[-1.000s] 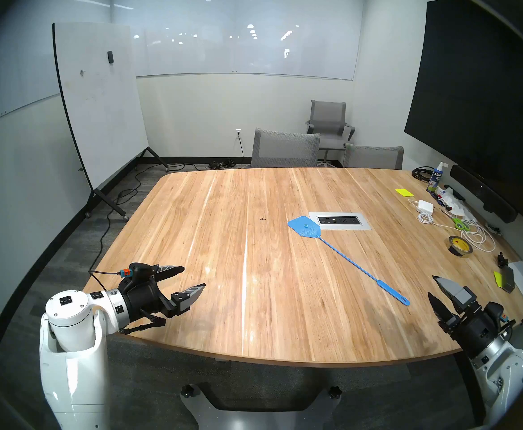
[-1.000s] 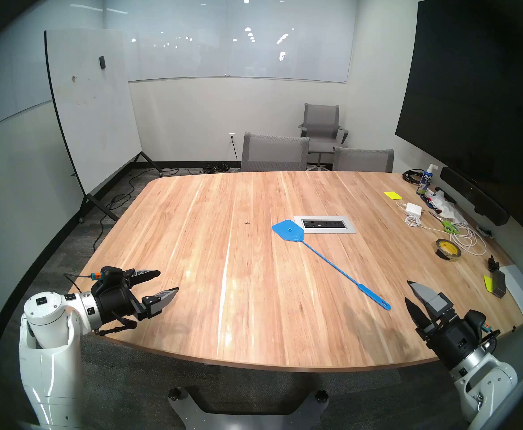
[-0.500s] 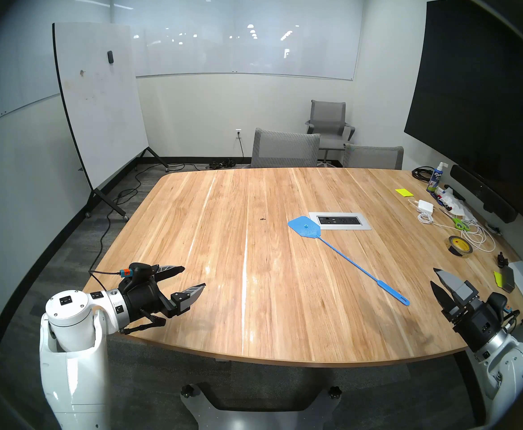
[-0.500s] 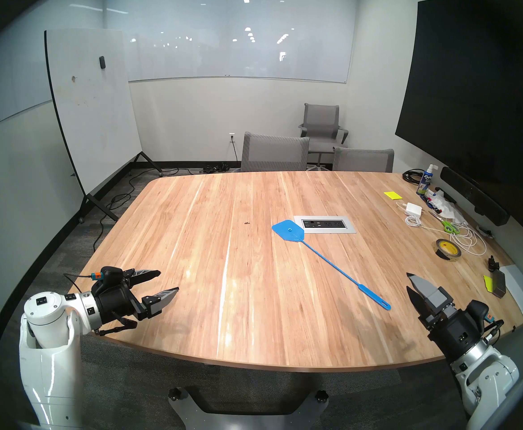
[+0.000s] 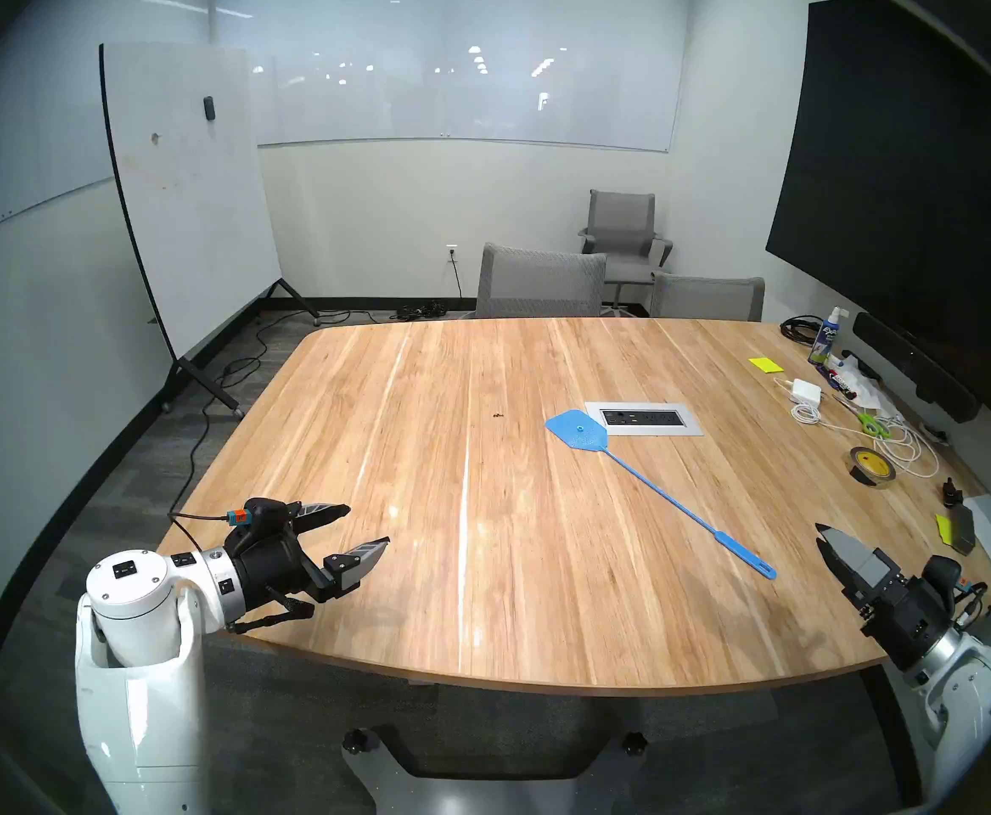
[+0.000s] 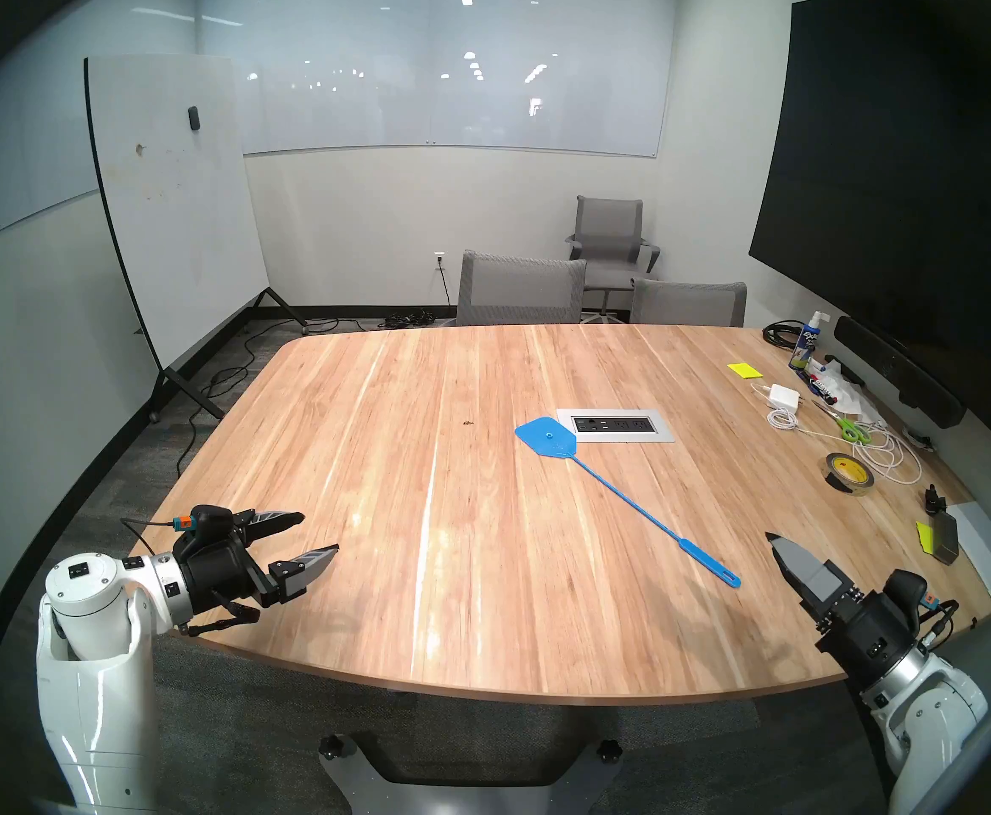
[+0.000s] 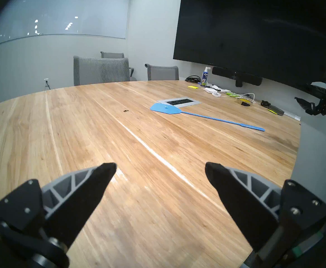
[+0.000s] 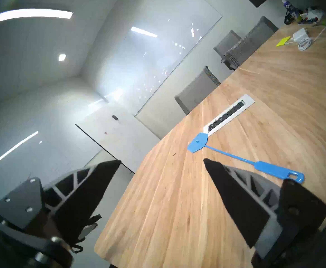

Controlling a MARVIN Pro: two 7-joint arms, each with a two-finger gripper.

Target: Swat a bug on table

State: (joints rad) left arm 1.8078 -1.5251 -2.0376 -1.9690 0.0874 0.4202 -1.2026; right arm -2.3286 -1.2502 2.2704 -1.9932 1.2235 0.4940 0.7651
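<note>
The bug (image 5: 498,415) is a tiny dark speck on the light-wood table (image 5: 481,561), left of the swatter head; it also shows in the left wrist view (image 7: 126,111) and the right wrist view (image 8: 174,154). A blue fly swatter (image 5: 576,433) lies flat, its head beside the outlet panel and its handle end pointing to the front right. My left gripper (image 5: 366,525) is open and empty over the front left edge. My right gripper (image 5: 822,536) is open and empty, just right of the swatter's handle end (image 8: 293,174).
A silver power-outlet panel (image 5: 644,418) is set in the table. Along the right edge lie a tape roll (image 5: 872,470), green scissors (image 5: 872,424), a white charger with cable (image 5: 807,390), a spray bottle (image 5: 828,337) and yellow notes (image 5: 766,364). Grey chairs (image 5: 540,278) stand at the far side.
My right gripper has rolled at the wrist, so its fingers now nearly overlap in the head views. The left arm, swatter and bug have not moved.
</note>
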